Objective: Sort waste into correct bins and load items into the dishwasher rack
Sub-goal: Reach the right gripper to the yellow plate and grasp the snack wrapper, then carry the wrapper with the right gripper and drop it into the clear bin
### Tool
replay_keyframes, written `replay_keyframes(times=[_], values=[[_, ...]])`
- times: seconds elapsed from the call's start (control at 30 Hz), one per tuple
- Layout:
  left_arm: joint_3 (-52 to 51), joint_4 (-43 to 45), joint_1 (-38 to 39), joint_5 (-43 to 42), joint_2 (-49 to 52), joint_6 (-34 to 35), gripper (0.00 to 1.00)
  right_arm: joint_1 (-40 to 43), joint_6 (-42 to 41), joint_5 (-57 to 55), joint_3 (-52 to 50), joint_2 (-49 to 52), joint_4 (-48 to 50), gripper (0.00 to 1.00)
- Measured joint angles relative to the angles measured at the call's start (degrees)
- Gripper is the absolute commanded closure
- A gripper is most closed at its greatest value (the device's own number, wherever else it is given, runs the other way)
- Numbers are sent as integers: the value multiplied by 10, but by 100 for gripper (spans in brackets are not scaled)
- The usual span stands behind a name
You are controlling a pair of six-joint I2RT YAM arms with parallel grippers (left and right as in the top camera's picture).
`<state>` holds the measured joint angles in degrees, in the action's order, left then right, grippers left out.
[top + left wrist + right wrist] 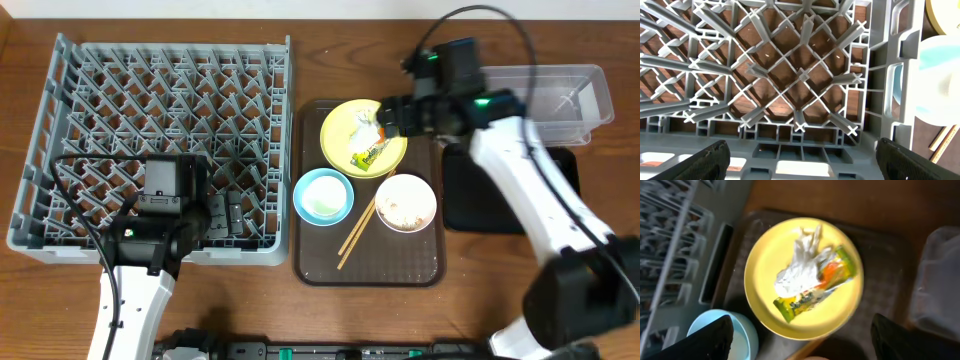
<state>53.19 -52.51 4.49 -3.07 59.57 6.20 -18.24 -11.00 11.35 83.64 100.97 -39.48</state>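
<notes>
The round yellow plate lies on the brown tray and carries the green-and-yellow wrapper and a white crumpled scrap. My right gripper hovers open and empty above the plate, the wrapper and the scrap. The light-blue bowl, the white bowl holding beige crumbs, and the chopsticks are also on the tray. I cannot make out the small white cup. My left gripper is open and empty over the near right edge of the grey rack.
The brown serving tray lies right of the rack. The clear tub stands at the far right, with the black tray in front of it, partly under my right arm. Bare wooden table lies in front.
</notes>
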Motion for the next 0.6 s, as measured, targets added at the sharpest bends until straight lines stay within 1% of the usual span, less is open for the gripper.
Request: replay_keyframes(times=[0.2, 0.33, 0.4, 0.53, 0.6], values=[[0, 0, 0, 0, 0, 0, 5, -59, -73, -70, 0, 84, 19, 16], [0, 1, 0, 0, 0, 0, 5, -76, -118, -104, 0, 132, 40, 20], [0, 0, 0, 0, 0, 0, 5, -80, -136, -114, 0, 152, 49, 27], [0, 1, 0, 0, 0, 0, 5, -84, -167, -125, 0, 182, 63, 51], [0, 1, 0, 0, 0, 0, 5, -84, -177, -127, 0, 191, 64, 60]])
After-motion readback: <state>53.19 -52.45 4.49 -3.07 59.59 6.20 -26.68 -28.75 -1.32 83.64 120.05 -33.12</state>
